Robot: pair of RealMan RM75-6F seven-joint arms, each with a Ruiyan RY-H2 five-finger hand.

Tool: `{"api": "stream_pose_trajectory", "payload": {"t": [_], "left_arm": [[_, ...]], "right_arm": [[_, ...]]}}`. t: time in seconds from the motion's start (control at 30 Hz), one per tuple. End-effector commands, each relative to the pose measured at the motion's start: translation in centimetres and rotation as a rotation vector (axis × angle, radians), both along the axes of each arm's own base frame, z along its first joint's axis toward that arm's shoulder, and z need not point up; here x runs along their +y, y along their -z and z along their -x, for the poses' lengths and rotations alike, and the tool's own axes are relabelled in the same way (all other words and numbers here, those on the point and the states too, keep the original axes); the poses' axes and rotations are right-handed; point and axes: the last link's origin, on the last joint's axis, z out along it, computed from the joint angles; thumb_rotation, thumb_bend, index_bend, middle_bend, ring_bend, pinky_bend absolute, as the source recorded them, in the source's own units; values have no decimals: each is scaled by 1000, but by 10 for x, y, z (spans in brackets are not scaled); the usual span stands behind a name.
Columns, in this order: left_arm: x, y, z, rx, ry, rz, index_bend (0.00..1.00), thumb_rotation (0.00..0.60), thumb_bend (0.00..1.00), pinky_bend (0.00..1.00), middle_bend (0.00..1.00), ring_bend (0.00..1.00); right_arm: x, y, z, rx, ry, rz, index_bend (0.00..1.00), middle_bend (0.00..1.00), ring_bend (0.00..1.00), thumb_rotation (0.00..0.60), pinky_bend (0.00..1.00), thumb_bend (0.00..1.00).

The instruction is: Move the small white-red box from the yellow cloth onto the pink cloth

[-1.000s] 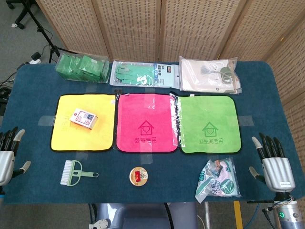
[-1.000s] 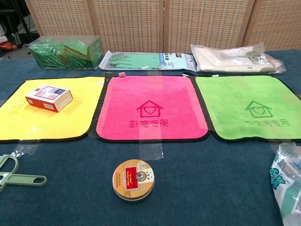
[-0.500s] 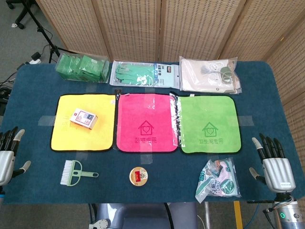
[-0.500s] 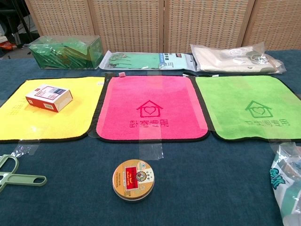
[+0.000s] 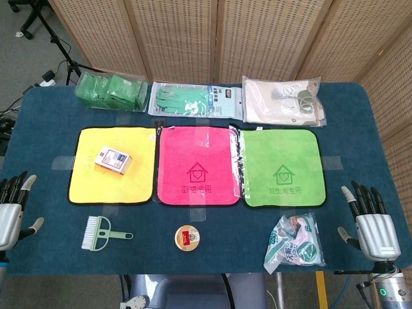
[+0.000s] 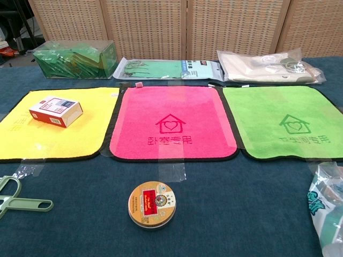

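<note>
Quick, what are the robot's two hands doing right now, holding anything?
Left hand: open, fingers apart, holding nothing.
Right hand: open, fingers apart, holding nothing.

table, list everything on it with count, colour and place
table: 1, dark blue cover
box: 1, white-red, on the yellow cloth
yellow cloth: 1, left of the row
pink cloth: 1, middle of the row
green cloth: 1, right of the row
brush: 1, pale green, in front of the yellow cloth
tin: 1, round, gold-red lid, in front of the pink cloth
plastic bag: 1, clear, front right
green pack: 1, back left
glove pack: 1, green gloves, back middle
beige pack: 1, back right
left hand: 1, open, left edge
right hand: 1, open, right edge
</note>
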Motion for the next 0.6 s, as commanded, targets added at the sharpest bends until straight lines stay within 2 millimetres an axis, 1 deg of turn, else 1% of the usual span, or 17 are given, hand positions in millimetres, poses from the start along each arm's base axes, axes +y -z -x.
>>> {"api": "stream_pose_trajectory", "payload": {"t": [0.03,0.4,0.5,0.6], "left_arm": [[0,-1,0,3,-6,-2,0,600,209,0,0,0],[-1,-1,-1,-42,-37,-2,0,600,213,0,0,0],[-1,1,-2,-79,-46,11,0,600,214,0,0,0],[2,1,-4,-155,-61,18,0,600,215,0,0,0]], "right_arm": [[0,0,0,2,1,-1,0,0,0,600,0,237],[1,2,-1,3,-2,-11,0,0,0,600,0,236],[1,2,-1,-1,-2,-13,0,0,0,600,0,236],[0,1,0,-5,5,-12,0,0,0,600,0,236]]}}
